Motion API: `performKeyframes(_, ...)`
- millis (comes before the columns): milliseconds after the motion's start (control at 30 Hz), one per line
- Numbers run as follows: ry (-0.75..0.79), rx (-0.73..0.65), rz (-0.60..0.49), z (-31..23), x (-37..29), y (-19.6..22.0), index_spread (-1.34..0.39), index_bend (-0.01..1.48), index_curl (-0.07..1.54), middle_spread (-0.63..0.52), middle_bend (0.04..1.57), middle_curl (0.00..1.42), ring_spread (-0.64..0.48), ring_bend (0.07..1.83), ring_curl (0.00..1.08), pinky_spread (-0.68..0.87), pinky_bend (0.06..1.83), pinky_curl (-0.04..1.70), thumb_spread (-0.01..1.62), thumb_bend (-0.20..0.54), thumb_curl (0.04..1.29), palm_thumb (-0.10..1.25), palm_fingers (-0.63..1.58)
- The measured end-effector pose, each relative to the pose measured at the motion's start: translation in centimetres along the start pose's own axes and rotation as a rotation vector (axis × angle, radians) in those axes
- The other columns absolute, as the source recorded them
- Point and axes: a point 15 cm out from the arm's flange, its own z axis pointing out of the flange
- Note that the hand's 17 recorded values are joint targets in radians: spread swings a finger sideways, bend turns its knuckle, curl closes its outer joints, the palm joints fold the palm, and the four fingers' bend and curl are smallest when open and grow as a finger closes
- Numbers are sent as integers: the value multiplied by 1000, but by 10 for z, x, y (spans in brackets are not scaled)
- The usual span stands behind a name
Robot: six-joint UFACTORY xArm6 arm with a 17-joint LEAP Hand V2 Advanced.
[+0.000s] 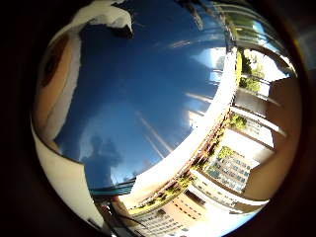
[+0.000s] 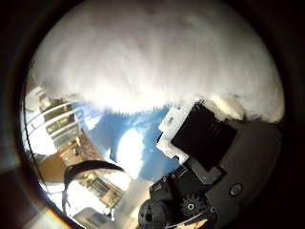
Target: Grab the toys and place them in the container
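glossy blue tabletop [image 1: 148, 89], sunlit bldgs [image 1: 232, 168] beyond.

One white fluffy toy [image 2: 152, 57], one glossy blue surface [image 1: 148, 98] and one hand [image 2: 200, 162] were in view.

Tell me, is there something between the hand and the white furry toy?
Nothing shows between them. In the thumb side palm view the white furry toy fills the picture close to the palm, and the hand reaches up to its edge.

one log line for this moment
hand: fingers curled on white plush toy | toy: against palm | below: blue glossy surface | container: not identifiable
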Motion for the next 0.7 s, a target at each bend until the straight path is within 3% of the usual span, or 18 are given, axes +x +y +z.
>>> performKeyframes(200, -24, -138, -3, -23, 4, 41, -534, 456, 32, -219, 1041, 861, -28, 1335, 686, 289, 1381, 680, 1018, 5, 600, 1005, 1080)
performKeyframes(433, -94, -317, -74, -98, 11, 99, -716, 648, -15, -245, 1090, 978, -70, 1387, 735, 220, 1446, 764, 1048, -12, 674, 1005, 1005)
performKeyframes(600, -123, -332, -137, -170, 2, 133, -802, 739, -17, -254, 1108, 1032, -82, 1414, 755, 195, 1467, 797, 1060, -14, 709, 995, 966)
performKeyframes(700, -164, -273, -215, -219, -26, 136, -854, 796, -17, -259, 1119, 1064, -91, 1432, 767, 181, 1480, 818, 1069, -12, 733, 988, 942)
